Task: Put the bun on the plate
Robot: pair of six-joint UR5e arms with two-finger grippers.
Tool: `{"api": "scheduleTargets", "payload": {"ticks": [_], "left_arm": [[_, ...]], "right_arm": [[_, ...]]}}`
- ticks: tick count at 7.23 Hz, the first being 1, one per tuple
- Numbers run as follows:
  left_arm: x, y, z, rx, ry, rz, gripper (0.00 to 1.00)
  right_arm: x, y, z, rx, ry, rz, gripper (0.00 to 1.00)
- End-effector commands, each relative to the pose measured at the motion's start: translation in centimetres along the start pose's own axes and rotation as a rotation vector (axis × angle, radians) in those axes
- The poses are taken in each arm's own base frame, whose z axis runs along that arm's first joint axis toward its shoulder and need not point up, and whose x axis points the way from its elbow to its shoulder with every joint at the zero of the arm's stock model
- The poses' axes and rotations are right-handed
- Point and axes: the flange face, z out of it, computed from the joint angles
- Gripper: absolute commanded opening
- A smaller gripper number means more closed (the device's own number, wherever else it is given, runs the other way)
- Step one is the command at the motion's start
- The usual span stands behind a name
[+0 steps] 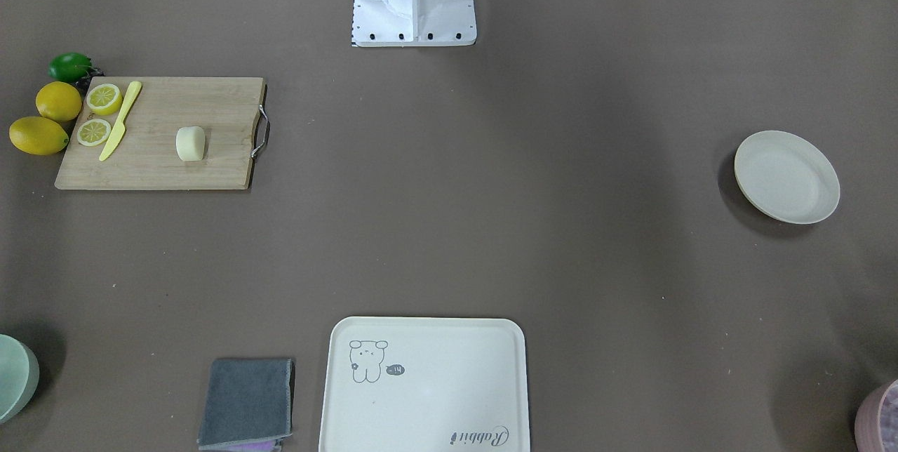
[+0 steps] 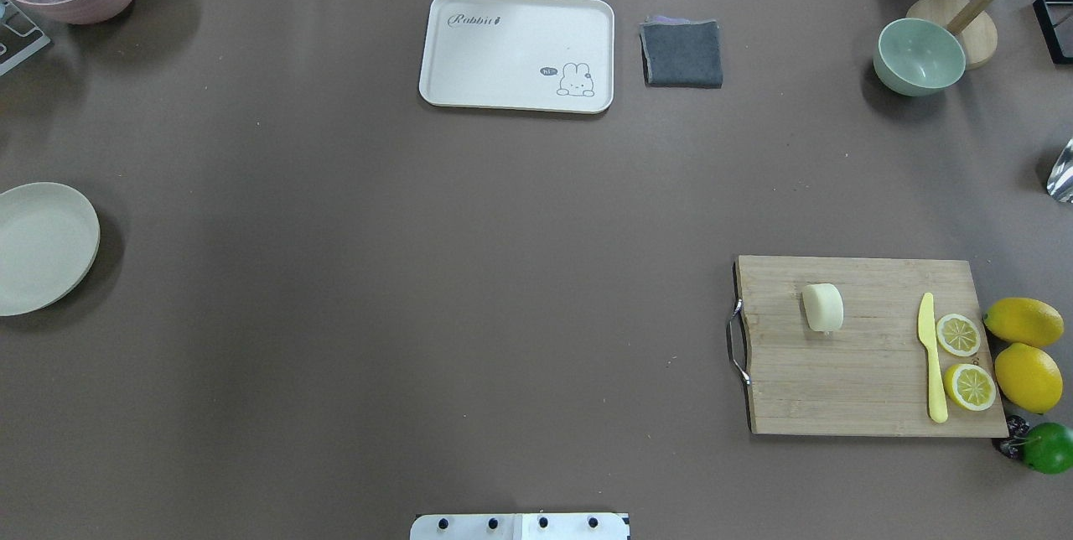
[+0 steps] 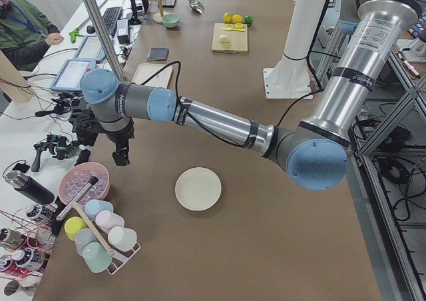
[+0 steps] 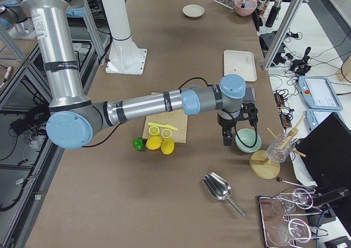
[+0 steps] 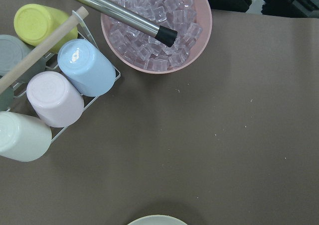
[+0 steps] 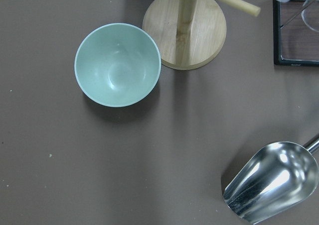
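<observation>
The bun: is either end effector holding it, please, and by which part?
Neither: the bun lies free on the cutting board, far from the left end effector and right end effector.

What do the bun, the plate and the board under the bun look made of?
Bun: smooth, matte, pale cream, uniform surface; probably foam or plastic.
Plate: matte off-white, no gloss; perhaps plastic or fibre composite.
Board: wood or bamboo, with visible grain strips.

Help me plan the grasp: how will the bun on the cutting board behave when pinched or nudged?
The bun looks smooth and rounded, so a pinch might slip unless centred. Its curved sides suggest a nudge could roll it along the cutting board. It is smaller than the whole lemons, so probably light.
</observation>
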Motion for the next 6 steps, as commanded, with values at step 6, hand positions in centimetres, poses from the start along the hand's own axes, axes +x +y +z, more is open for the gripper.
{"api": "scheduleTargets", "payload": {"ticks": [6], "left_arm": [[-1.3, -1.4, 3.8, -0.005, -0.001, 0.049, 0.98]], "right_arm": [[-0.5, -0.3, -0.4, 0.031, -0.007, 0.003, 1.0]]}}
